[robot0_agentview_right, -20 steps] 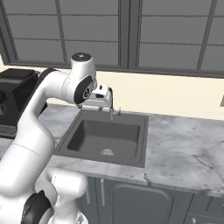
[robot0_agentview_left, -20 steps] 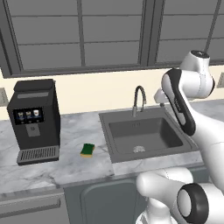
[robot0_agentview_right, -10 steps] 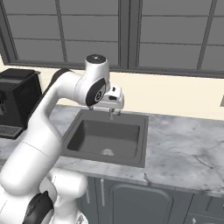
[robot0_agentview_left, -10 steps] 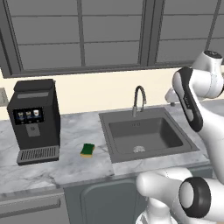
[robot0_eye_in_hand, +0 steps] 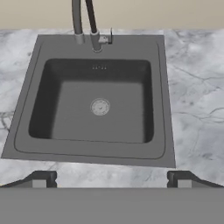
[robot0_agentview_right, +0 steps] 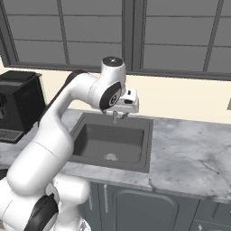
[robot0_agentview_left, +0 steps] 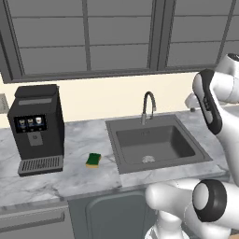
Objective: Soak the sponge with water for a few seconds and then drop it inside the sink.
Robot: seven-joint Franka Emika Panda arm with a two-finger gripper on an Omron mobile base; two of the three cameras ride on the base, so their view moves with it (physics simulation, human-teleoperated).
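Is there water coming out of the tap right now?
No, it's off. No stream falls from the faucet, and the sink looks dry down to its drain.

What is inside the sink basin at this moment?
The sink holds only its round drain; no water is running from the faucet. The sponge lies outside, on the counter.

From the left base view you look forward and down from behind the arm's left side, taking in the sink (robot0_agentview_left: 156, 144) and the coffee machine (robot0_agentview_left: 37, 128) on the counter. The right base view gives you the same sink (robot0_agentview_right: 113, 142) from the opposite side, a little closer. Your hand view sits above the sink (robot0_eye_in_hand: 98, 98), facing steeply down toward the faucet (robot0_eye_in_hand: 85, 22)
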